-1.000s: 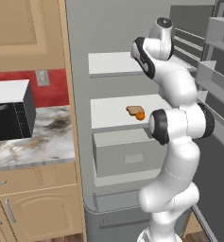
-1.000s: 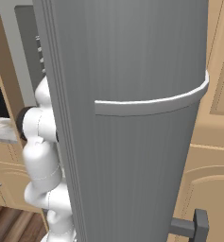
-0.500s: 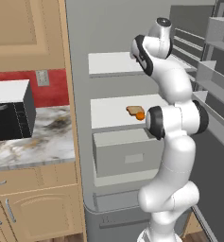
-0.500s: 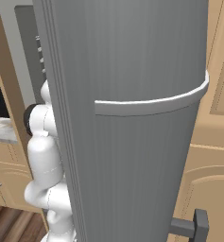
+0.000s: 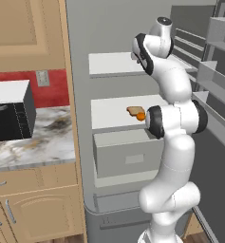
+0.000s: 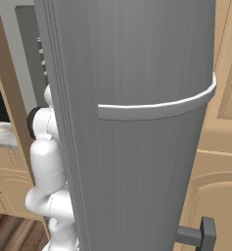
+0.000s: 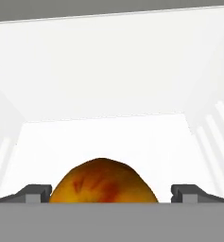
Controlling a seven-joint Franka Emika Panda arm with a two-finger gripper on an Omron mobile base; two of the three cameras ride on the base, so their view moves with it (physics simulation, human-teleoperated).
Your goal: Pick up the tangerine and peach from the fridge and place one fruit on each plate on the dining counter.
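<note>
The mottled orange-red peach (image 7: 104, 182) lies on a white shelf of the fridge (image 5: 114, 64), between the fingertips of my gripper (image 7: 111, 194). The gripper is open, with one dark fingertip (image 7: 35, 193) to the left of the fruit and the other to its right, each a little clear of it. In the left base view my arm reaches into the upper shelf. The plain orange tangerine (image 5: 140, 115) sits one shelf lower, beside a brown piece of food (image 5: 132, 111). The plates and the dining counter are out of view.
The open fridge door (image 6: 137, 98) stands close on the right, with grey racks (image 5: 213, 71) on its inner side. A pale grey drawer (image 5: 128, 154) sits under the middle shelf. A black microwave (image 5: 9, 111) stands on the marbled worktop (image 5: 33, 142) to the left.
My arm's elbow has shifted slightly to the left. The tangerine and the brown food have not moved.
</note>
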